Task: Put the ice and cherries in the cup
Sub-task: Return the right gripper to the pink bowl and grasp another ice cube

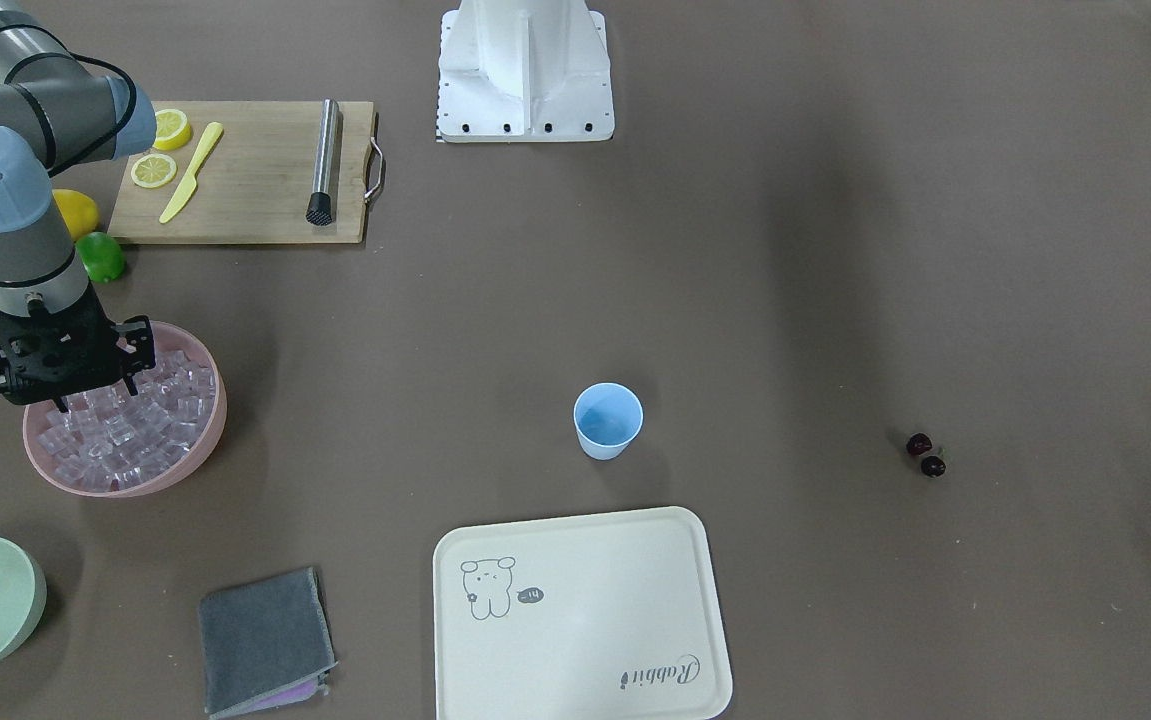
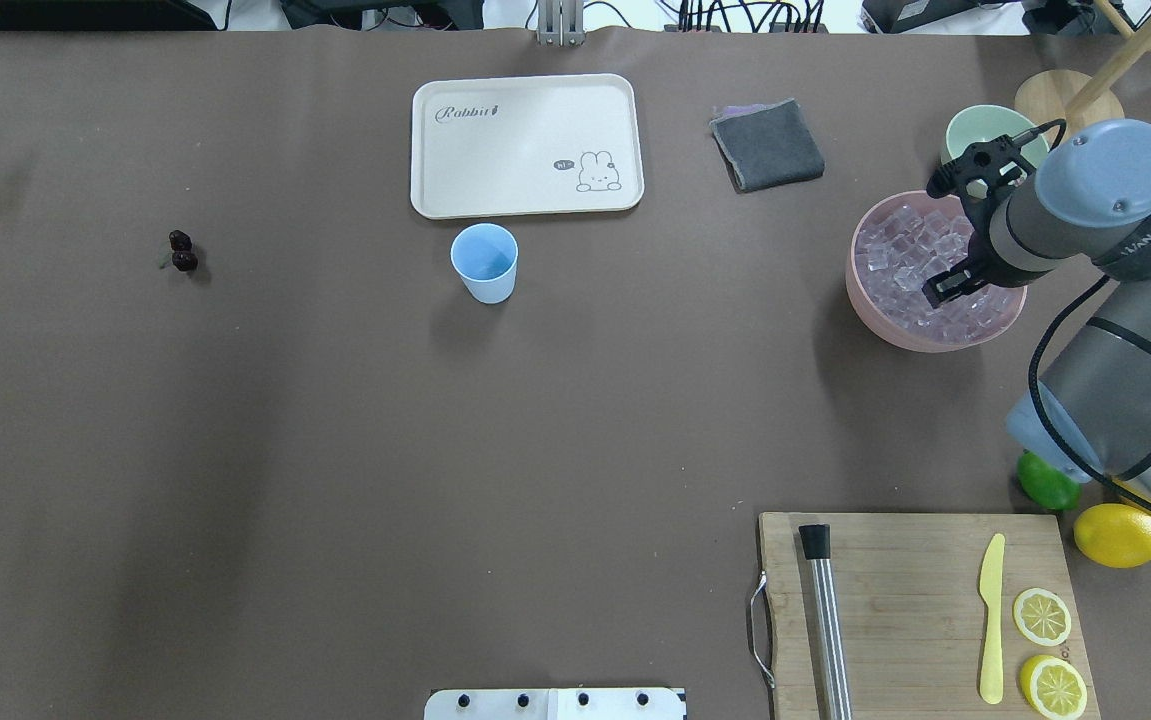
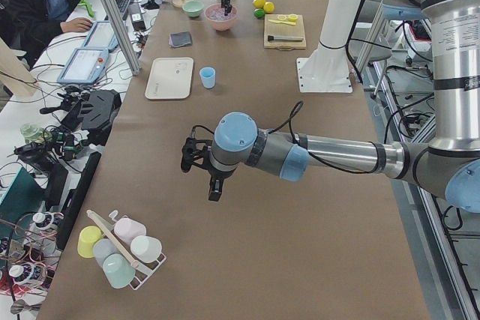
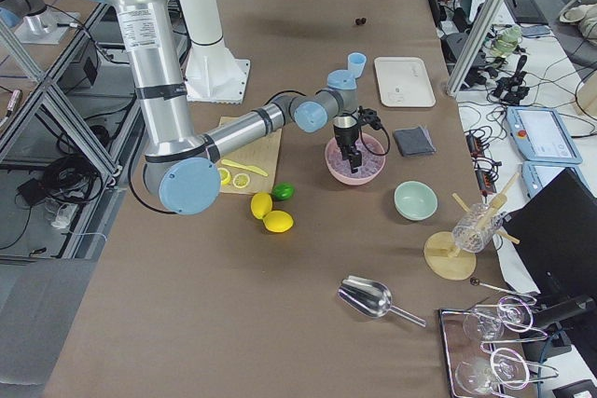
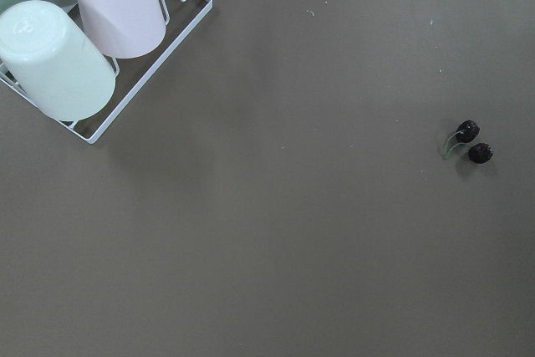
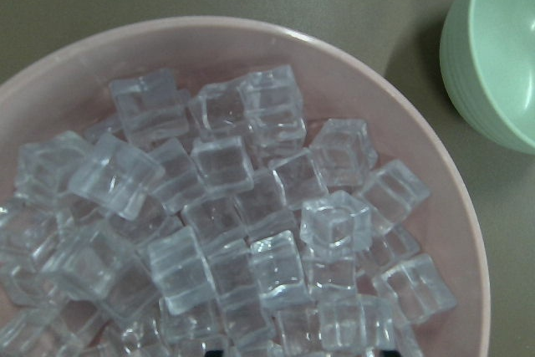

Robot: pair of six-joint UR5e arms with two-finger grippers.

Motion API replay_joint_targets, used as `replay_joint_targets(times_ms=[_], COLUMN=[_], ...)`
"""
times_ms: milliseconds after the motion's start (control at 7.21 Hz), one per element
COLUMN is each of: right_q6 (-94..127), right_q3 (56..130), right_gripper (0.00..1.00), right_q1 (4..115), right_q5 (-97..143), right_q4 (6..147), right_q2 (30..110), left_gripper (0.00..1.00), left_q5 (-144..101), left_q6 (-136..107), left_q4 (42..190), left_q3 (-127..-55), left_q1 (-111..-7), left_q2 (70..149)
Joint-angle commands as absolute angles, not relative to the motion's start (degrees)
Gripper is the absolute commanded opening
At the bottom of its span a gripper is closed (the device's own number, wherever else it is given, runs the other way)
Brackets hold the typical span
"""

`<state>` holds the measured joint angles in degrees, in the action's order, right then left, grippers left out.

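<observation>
Jaws of right gripper (image 1: 95, 393): spread wide over the ice (image 6: 226, 232), apparently empty.
Jaws of left gripper (image 3: 213, 189): cannot tell.
Pink bowl (image 2: 865, 305): holds the ice.
Cup (image 1: 607, 422): upright, just beside tray (image 1: 585, 620).
Cherries (image 1: 920, 444): on table (image 1: 785, 300), well apart from cup.

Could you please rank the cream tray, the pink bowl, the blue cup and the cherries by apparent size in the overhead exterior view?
Largest to smallest:
1. cream tray
2. pink bowl
3. blue cup
4. cherries
No two look alike in size.
</observation>
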<state>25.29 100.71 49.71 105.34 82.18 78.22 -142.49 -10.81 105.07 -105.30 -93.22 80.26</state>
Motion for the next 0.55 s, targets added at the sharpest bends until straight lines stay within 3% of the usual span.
replay_joint_targets(times_ms=[0, 416], right_q6=[24.61, 24.0], right_q3=[100.99, 100.63], right_gripper=[0.53, 0.53], right_q1=[49.22, 49.04], right_q5=[105.21, 105.29], right_q4=[82.18, 82.27], right_q2=[78.66, 78.57], left_gripper=[0.98, 0.98], left_q5=[-142.56, -142.47], left_q6=[-10.81, -10.81], left_q4=[105.12, 105.64], left_q3=[-105.38, -105.29], left_q1=[-93.25, -93.25], left_q2=[80.16, 80.16])
